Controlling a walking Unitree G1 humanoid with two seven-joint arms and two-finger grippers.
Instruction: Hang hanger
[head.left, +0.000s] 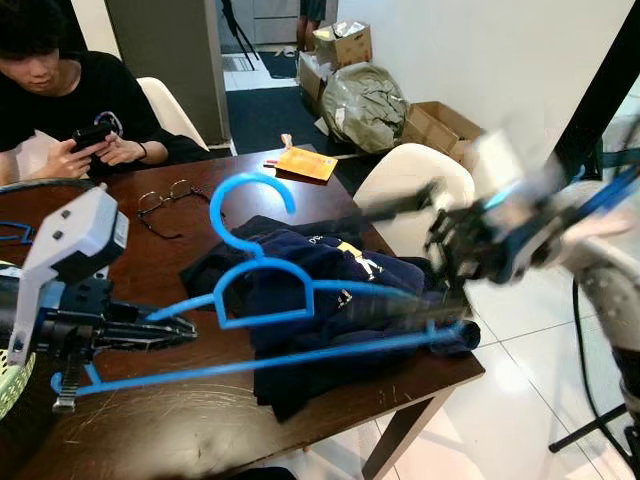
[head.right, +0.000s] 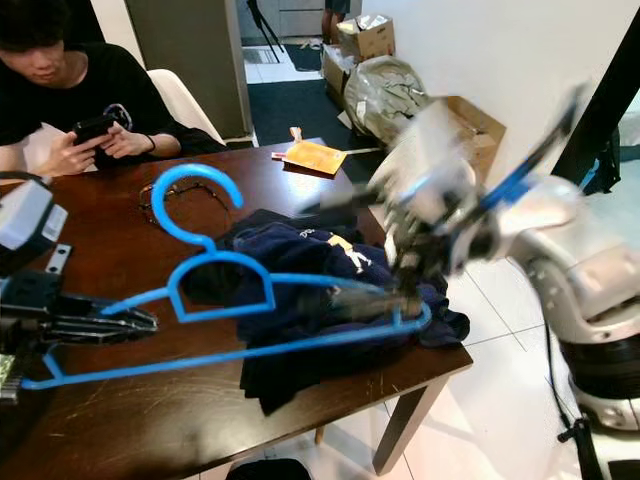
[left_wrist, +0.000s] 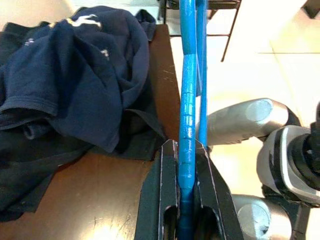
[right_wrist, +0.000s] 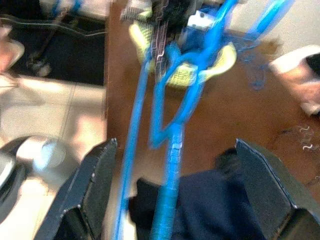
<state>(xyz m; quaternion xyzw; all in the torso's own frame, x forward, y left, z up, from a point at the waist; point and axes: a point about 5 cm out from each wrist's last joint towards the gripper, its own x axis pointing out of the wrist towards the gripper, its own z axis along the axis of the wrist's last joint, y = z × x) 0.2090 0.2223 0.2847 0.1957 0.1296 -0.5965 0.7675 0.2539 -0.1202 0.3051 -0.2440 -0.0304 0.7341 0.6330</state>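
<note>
A blue plastic hanger (head.left: 262, 263) is held just above the brown table (head.left: 200, 430), its hook pointing to the far side. My left gripper (head.left: 185, 328) is shut on the hanger's left shoulder arm, and the left wrist view shows the blue bar clamped between both fingers (left_wrist: 165, 175). A crumpled navy shirt (head.left: 330, 270) lies on the table under the hanger's right half. My right gripper (head.left: 447, 270) is motion-blurred above the shirt by the hanger's right end. In the right wrist view it (right_wrist: 175, 142) stands open, the hanger's arm between its fingers without touching them.
A person (head.left: 70, 90) sits at the table's far left holding a phone. Glasses (head.left: 165, 205) and an orange envelope (head.left: 305, 163) lie on the far side. A white chair (head.left: 410, 185) stands at the right edge, with boxes and a bag (head.left: 365, 105) behind. A green basket (head.left: 8, 385) sits near left.
</note>
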